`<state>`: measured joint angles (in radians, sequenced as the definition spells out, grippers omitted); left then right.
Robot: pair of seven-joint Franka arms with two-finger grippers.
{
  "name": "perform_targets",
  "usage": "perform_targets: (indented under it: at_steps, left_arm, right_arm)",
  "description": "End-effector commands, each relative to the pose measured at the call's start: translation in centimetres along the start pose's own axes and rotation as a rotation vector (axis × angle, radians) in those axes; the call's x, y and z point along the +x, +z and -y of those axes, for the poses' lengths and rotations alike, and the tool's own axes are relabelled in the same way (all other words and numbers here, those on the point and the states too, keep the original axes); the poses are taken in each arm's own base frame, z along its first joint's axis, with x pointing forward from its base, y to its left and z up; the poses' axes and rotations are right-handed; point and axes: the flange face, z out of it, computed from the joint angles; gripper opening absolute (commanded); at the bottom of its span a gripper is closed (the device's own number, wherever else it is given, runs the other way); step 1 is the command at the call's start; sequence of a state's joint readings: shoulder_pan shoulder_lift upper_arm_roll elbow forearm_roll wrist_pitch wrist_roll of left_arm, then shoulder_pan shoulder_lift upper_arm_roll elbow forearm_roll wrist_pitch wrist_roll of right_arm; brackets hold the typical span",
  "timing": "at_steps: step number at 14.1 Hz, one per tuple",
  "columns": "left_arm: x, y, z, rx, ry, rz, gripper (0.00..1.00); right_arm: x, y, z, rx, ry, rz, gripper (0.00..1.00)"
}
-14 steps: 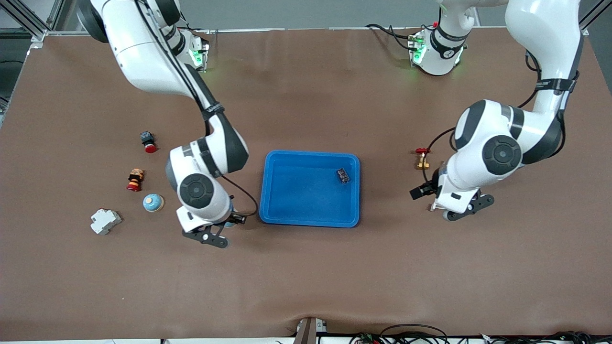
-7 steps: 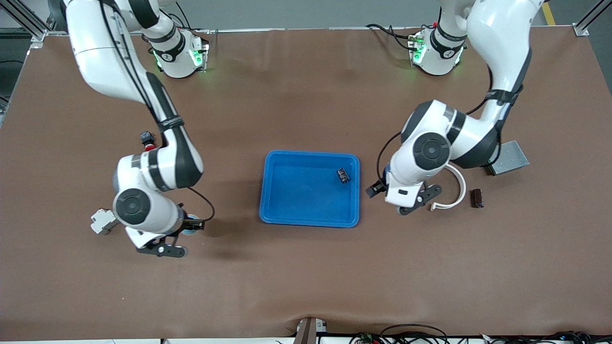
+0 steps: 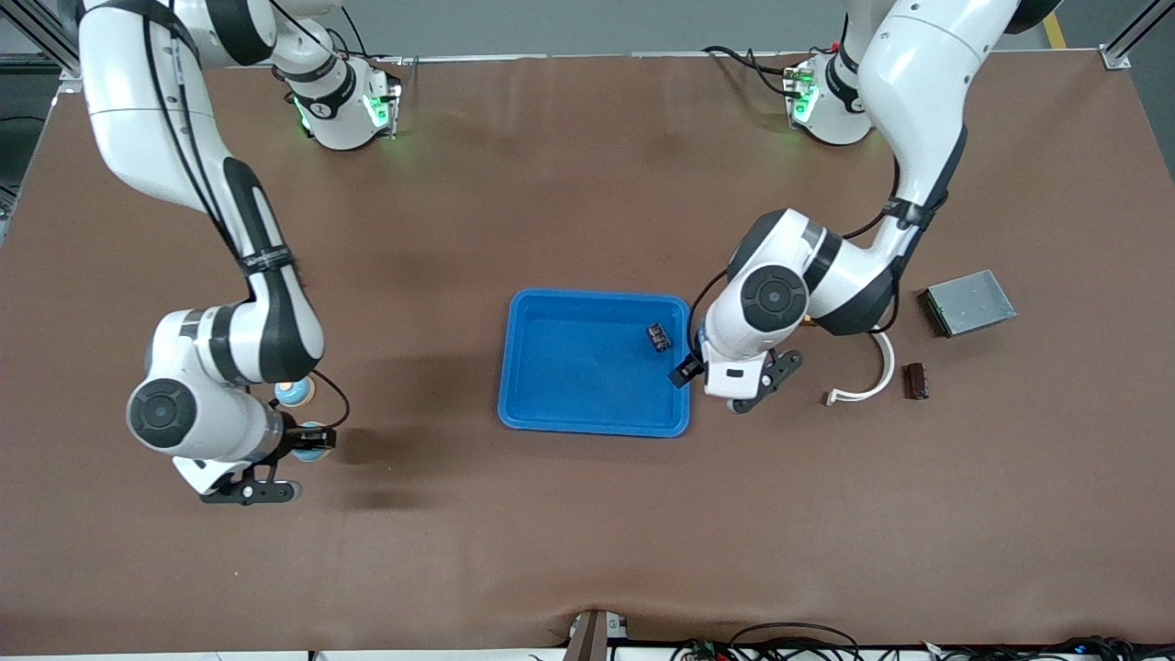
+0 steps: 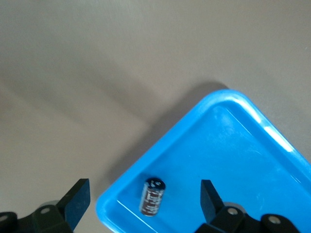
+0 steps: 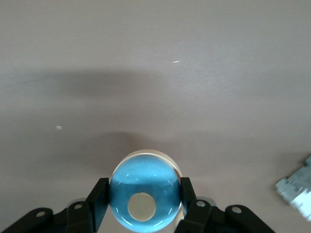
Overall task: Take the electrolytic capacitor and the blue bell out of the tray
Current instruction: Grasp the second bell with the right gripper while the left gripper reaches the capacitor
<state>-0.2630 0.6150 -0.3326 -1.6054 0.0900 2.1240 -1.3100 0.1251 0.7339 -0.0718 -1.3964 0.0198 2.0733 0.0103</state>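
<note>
Table [image 3: 587, 514]: brown surface that carries everything; both arm bases stand along its edge farthest from the front camera.
Right arm [image 3: 184, 165]: reaches down toward its own end of the table, wrist low over the bare brown top.
Left arm [image 3: 881, 184]: bends in toward the middle, wrist over the blue tray's edge at the left arm's end.
Blue tray [image 3: 551, 418]: rectangular, in the middle of the table, between the two arms.
Grey flat box [image 3: 969, 302]: lies toward the left arm's end, well apart from the tray.
White curved strip [image 3: 877, 376]: lies on the table near the left arm's wrist, between the tray and a small dark block.
Right gripper [image 5: 143, 204]: fingers [image 5: 98, 198] clamped on a blue bell, held up over the table near a second bell.
Left gripper [image 4: 146, 204]: fingers [image 4: 75, 199] spread wide with nothing between them, over the tray corner where the capacitor lies.
Blue bell [image 5: 144, 197]: round blue dome with a pale button on top, pinched at both sides by the right gripper.
Second bell [image 3: 294, 392]: blue and tan, on the table partly under the right arm's wrist.
Dark block [image 3: 915, 381]: small, just beside the strip's end, nearer the front camera than the grey box.
Capacitor [image 4: 153, 196]: small dark cylinder lying on its side in the tray, near the wall at the left arm's end, touching no gripper.
</note>
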Motion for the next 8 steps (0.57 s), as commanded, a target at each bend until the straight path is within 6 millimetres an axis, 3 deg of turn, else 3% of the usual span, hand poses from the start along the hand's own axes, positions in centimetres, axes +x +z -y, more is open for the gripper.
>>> perform_targets:
  at_steps: [1,5,8]
  left_arm:
    - [-1.0,1.4,-1.0,0.001,-0.040,-0.003,1.00]
    - [-2.4,2.4,-1.6,0.000,-0.054,-0.011,1.00]
    - [-3.3,4.3,-2.1,-0.003,-0.075,-0.035,1.00]
  right_arm:
    - [-0.4,-0.4,-3.7,0.031,-0.058,-0.032,0.00]
    - [-0.1,0.2,-5.9,0.024,-0.105,-0.074,0.00]
    - [0.0,0.6,-7.2,0.020,-0.143,-0.099,0.00]
